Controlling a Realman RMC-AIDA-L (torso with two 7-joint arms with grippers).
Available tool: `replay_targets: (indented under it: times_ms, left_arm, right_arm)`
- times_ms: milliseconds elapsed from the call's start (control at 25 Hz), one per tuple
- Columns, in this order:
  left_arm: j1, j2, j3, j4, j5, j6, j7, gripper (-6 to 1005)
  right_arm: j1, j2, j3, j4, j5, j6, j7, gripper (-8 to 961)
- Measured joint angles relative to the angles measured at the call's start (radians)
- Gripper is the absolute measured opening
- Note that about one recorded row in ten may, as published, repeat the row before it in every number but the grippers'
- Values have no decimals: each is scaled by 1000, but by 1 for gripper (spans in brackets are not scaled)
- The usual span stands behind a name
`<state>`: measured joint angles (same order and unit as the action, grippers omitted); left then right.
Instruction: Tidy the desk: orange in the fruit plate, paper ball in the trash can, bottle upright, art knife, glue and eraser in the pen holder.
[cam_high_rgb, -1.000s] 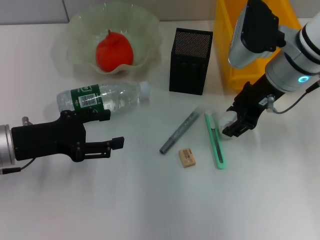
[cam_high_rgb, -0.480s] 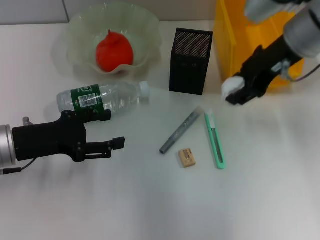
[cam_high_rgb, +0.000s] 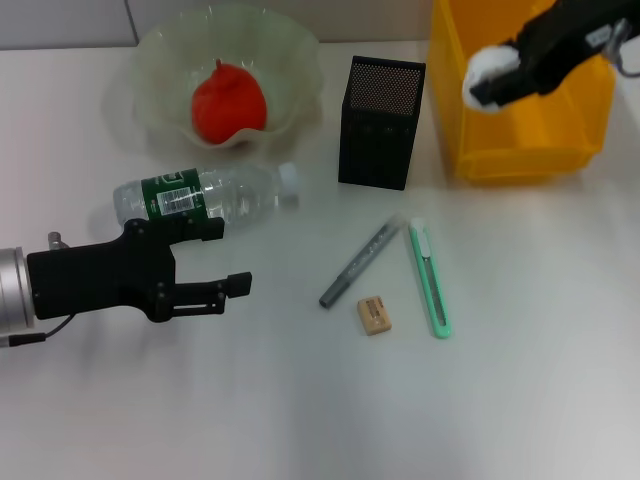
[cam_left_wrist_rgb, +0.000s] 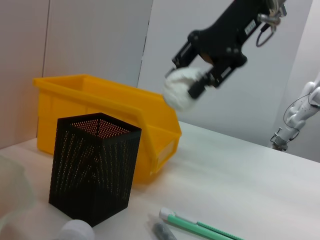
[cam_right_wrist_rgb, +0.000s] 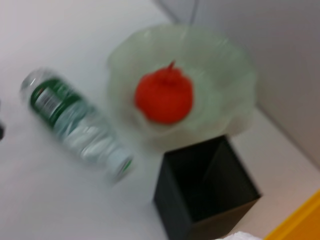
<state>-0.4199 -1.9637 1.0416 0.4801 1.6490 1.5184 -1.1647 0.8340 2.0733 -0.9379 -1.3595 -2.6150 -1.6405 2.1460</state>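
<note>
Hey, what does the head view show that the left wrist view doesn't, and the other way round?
Only the head view shows the orange in the fruit plate, the bottle lying on its side, the eraser, and the left gripper open near the bottle. The left wrist view shows more of the wall behind the desk. Both show the right gripper holding the paper ball above the trash can, the pen holder, and the green art knife.

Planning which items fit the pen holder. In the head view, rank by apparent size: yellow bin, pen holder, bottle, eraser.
1. Yellow bin, partly cropped.
2. Bottle, lying down.
3. Pen holder; close to the bottle, so unsure.
4. Eraser, clearly smallest.
</note>
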Motion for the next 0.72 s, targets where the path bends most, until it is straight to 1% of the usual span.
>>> replay_targets:
  times_ms: [120,320,480,720]
  left_arm:
    - [-3,-1,0,0,0,-1,0,843]
    - [-6,-1,0,0,0,-1,-1,843]
    - [-6,-1,0,0,0,-1,-2,843]
    - [-7,-1,0,0,0,-1,-2,843]
  right_arm:
    - [-19,-3,41,7,37,56,0,540]
    - [-58,-4,80,20,97,152,0,540]
    - [-74,-4,120,55,135,222,1,541]
    - [-98,-8,131,123,205,338,-4,541]
